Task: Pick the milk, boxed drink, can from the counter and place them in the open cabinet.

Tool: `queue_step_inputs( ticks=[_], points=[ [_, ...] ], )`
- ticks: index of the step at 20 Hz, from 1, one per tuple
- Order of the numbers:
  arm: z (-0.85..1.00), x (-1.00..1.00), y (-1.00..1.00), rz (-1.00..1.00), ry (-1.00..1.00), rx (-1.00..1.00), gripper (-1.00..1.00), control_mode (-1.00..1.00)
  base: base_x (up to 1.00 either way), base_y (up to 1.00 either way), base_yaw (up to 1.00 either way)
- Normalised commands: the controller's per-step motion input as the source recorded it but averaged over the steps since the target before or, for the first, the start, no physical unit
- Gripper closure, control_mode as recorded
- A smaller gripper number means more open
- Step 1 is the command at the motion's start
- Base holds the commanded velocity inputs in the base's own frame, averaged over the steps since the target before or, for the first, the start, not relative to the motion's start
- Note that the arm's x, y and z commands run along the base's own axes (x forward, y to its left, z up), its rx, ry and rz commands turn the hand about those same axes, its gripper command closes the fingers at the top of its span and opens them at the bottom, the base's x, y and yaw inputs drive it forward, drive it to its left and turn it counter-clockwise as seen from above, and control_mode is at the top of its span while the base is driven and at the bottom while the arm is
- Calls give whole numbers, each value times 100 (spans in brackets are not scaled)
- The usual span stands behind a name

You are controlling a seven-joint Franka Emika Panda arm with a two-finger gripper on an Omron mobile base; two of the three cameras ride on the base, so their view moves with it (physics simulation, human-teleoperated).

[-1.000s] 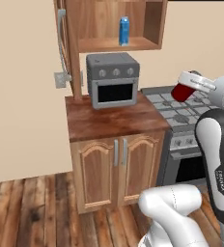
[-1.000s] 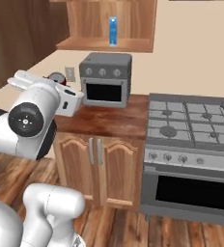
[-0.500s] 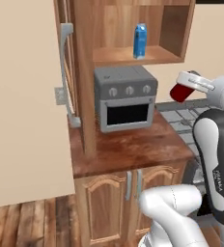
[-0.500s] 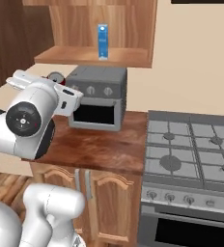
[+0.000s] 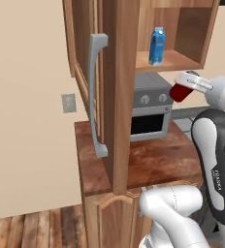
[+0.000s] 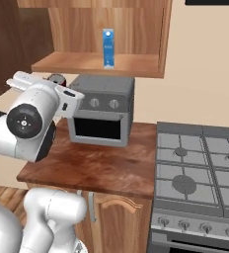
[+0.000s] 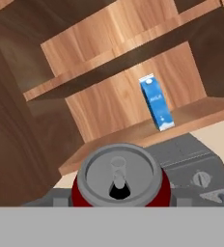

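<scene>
I have the end effector [image 5: 184, 87] closed on the can [image 5: 180, 92], raised above the desk [image 5: 148, 162] in front of the toaster oven [image 6: 102, 109]. The milk [image 5: 156, 46] stands upright on the open cabinet [image 5: 175, 60] shelf, at 1 o'clock from the can in my hand view.

White arm [image 5: 216, 160], dark joints

left base: behind-left, close on cabinet [image 5: 119, 72] door edge, facing forward/down | right base: behind-right, wider, facing counter [image 6: 106, 165] and stove [image 6: 200, 173] | hand: tilted, looking up past can [image 7: 119, 181] top at shelf | shared by all: milk [image 5: 156, 46] on shelf, toaster oven [image 6: 101, 116]
</scene>
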Motion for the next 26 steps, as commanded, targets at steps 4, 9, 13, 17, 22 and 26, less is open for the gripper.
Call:
queue_step_inputs(
  ticks=[4, 9, 13, 17, 22, 26],
  points=[
    [85, -7, 63, 0, 14, 0, 100, -100, 0, 0, 0],
    [100, -1, 52, -1, 19, 0, 100, -100, 0, 0, 0],
    [63, 0, 17, -5, 4, -1, 100, -100, 0, 0, 0],
    [4, 0, 0, 0, -1, 0, 100, -100, 0, 0, 0],
    [-18, 0, 0, 1, -6, -8, 100, -100, 0, 0, 0],
    [-13, 0, 0, 0, -4, -10, 100, -100, 0, 0, 0]
  ],
)
